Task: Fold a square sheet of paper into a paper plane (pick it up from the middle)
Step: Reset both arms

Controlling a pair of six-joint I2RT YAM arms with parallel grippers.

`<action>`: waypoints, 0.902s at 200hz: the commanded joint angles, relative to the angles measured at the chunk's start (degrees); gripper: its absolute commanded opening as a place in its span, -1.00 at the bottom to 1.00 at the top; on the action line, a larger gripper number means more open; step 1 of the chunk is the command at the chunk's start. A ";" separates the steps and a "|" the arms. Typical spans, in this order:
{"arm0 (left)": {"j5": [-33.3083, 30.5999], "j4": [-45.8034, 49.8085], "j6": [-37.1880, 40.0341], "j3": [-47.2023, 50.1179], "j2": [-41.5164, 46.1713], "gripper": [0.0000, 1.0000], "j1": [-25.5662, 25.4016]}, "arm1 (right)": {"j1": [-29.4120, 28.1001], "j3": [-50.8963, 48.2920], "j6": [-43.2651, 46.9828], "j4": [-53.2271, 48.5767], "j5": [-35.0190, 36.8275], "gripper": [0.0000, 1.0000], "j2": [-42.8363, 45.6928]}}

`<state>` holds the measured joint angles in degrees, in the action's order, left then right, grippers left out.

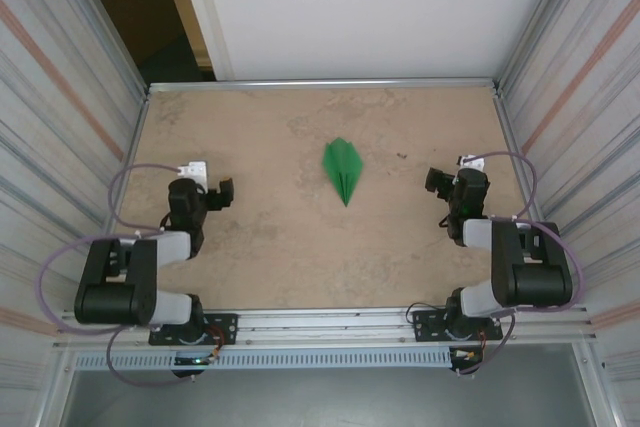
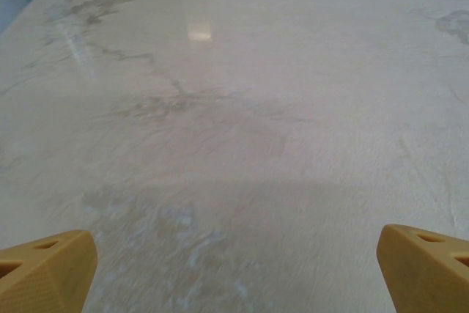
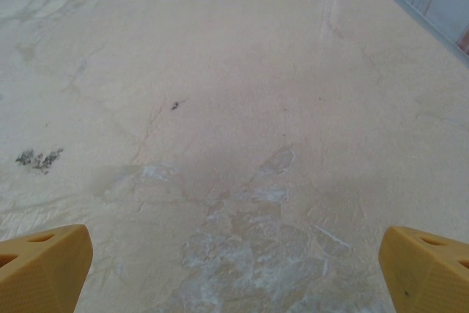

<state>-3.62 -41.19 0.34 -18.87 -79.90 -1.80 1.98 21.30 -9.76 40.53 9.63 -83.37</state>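
Paper plane (image 1: 342, 169) between left pincer (image 1: 226, 191), right pincer (image 1: 437, 181).

From above, light falls bright and even on the mottled beige stone-look tabletop (image 1: 270, 247), and the picture is sharp. At my left wrist a pale glare patch (image 2: 199, 33) shines on the far surface, and a soft shadow band lies just ahead of my left pincer (image 2: 234, 276). The far edge blurs slightly.

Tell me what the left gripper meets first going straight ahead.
Bare table lies ahead of the left gripper; angled down, it would probably touch that surface first, though depth is unclear. The paper plane sits off to its right.
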 commanded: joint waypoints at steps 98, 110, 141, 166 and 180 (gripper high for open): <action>2.10 -4.78 2.93 -4.35 -6.75 0.97 0.26 | -0.51 1.25 2.98 6.75 -2.15 0.98 -4.87; 2.12 -4.78 2.98 -4.39 -6.70 0.97 0.22 | -0.54 1.20 2.94 6.75 -2.16 0.98 -4.81; 2.13 -4.41 3.05 -4.59 -6.89 0.97 0.20 | -0.49 1.24 2.99 6.83 -2.16 0.98 -4.86; 2.26 -4.29 3.08 -4.68 -6.94 0.97 0.22 | -0.57 1.24 2.99 6.78 -2.16 0.98 -4.82; 2.28 -3.90 3.13 -5.01 -7.15 0.97 0.18 | -0.58 1.25 2.96 6.78 -2.16 0.98 -4.80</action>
<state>-1.45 -44.23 2.00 -22.37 -86.74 -1.56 1.74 21.21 -8.27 45.89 7.25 -87.74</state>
